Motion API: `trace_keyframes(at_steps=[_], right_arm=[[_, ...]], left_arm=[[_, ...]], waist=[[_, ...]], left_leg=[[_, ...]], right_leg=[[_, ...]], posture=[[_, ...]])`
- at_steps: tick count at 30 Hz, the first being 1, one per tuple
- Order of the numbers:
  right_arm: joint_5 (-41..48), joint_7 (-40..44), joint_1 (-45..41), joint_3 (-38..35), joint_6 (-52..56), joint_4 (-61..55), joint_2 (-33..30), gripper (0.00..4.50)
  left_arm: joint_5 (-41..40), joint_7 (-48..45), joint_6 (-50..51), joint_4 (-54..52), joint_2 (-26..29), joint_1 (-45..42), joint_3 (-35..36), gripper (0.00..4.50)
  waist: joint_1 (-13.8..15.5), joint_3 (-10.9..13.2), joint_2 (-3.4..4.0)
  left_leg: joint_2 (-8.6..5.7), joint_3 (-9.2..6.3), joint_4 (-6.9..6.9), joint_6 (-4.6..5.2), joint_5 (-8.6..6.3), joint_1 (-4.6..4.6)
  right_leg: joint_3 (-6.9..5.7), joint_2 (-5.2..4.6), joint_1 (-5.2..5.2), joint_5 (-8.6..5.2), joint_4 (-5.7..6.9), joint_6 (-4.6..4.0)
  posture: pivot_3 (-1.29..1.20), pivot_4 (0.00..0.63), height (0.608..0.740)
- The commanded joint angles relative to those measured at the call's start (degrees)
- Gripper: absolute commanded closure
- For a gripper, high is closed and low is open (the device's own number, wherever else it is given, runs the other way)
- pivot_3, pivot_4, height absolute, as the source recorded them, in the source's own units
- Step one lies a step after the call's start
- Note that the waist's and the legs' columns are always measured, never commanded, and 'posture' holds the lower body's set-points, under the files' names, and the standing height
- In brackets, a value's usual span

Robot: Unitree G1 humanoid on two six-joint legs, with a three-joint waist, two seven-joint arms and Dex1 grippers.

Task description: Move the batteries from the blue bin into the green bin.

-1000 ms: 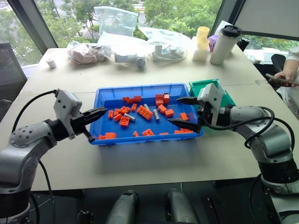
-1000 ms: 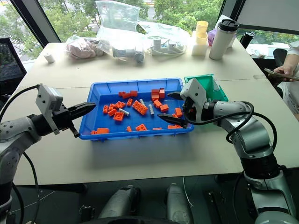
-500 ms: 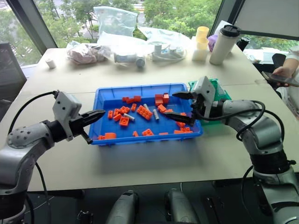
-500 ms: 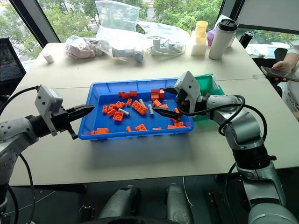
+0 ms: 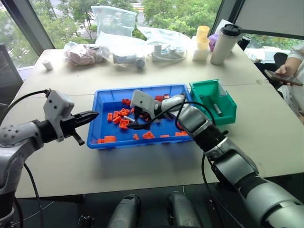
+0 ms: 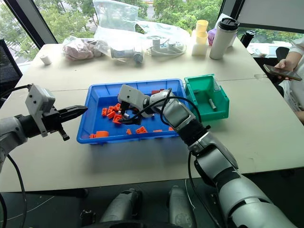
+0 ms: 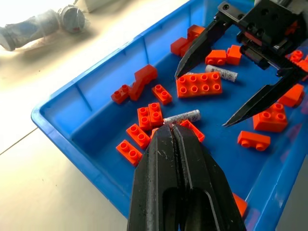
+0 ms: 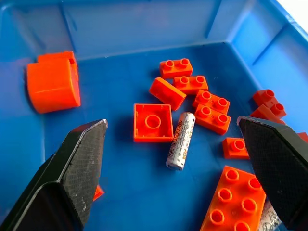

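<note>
Both head eyes look forward and down from above over the whole pale desk (image 5: 142, 166), sharing nearly one scene. Each wrist camera peers closely along its own claw into the shallow bright-blue plastic bin (image 7: 67, 130), sharing its brick-strewn floor.

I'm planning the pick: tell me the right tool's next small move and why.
Probably lower the right tool straight onto the slim silver-grey metal battery and close. Its fingers stand wide open above the shallow bright-blue plastic bin, with that battery lying between them on the bin floor, flanked closely by orange plastic bricks, so a careful descent seems wise.
</note>
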Motion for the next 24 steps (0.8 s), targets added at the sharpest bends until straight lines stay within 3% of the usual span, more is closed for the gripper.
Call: trace_keyframes(at_steps=[1, 9, 18, 19, 21, 24], right_arm=[[-2.8, 0.3, -2.7, -0.5, -4.7, 5.8, 2.0, 0.02], [-8.9, 2.5, -6.4, -0.1, -12.7, 20.3, 5.0, 0.02], [-9.5, 5.7, -7.8, -2.7, -12.3, 24.3, 9.3, 0.02], [-9.6, 5.7, -8.1, -2.8, -11.8, 24.9, 10.0, 0.56], [-10.2, 5.2, -8.7, -2.9, -11.6, 26.1, 11.0, 1.15], [-10.9, 4.0, -10.1, -3.7, -11.8, 29.1, 12.5, 2.68]], left_arm=[[-1.1, 0.4, 0.1, -2.9, 0.6, 0.3, 2.7, 4.50], [-1.8, 2.2, 0.9, -5.4, 0.0, 1.6, 3.2, 4.50], [-1.3, 2.8, 0.2, -5.2, -0.1, 1.5, 2.6, 4.50], [-1.3, 3.0, 0.2, -5.2, -0.2, 1.4, 2.6, 4.50], [-1.3, 3.2, 0.2, -5.3, -0.4, 1.3, 2.4, 4.50], [-1.1, 3.5, 0.1, -5.4, -0.6, 1.3, 2.3, 4.50]], waist=[[-0.1, 0.0, 0.00], [-0.8, 0.0, 0.01], [-1.7, 0.0, 0.02], [-1.7, 0.0, 0.02], [-1.7, 0.0, 0.02], [-1.7, 0.0, 0.02]], left_leg=[[0.00, -0.01, -0.01, 0.00, 0.00, 0.00], [0.03, 0.00, -0.08, -0.04, 0.02, 0.00], [0.03, -0.03, -0.10, -0.05, 0.02, 0.00], [0.04, -0.03, -0.10, -0.05, 0.02, 0.01], [0.04, -0.03, -0.11, -0.06, 0.03, 0.00], [0.04, -0.03, -0.11, -0.07, 0.03, 0.00]], right_leg=[[0.00, 0.00, 0.00, 0.00, 0.01, 0.00], [0.03, 0.03, -0.09, 0.00, 0.08, 0.00], [0.03, 0.04, -0.12, 0.00, 0.13, -0.01], [0.03, 0.04, -0.13, 0.00, 0.14, -0.01], [0.04, 0.04, -0.15, 0.00, 0.15, -0.01], [0.05, 0.05, -0.17, 0.00, 0.18, -0.01]], posture=[[0.00, 0.150, 0.740], [0.00, 0.150, 0.740], [0.00, 0.150, 0.740], [0.00, 0.150, 0.740], [0.00, 0.150, 0.740], [0.00, 0.150, 0.740]])
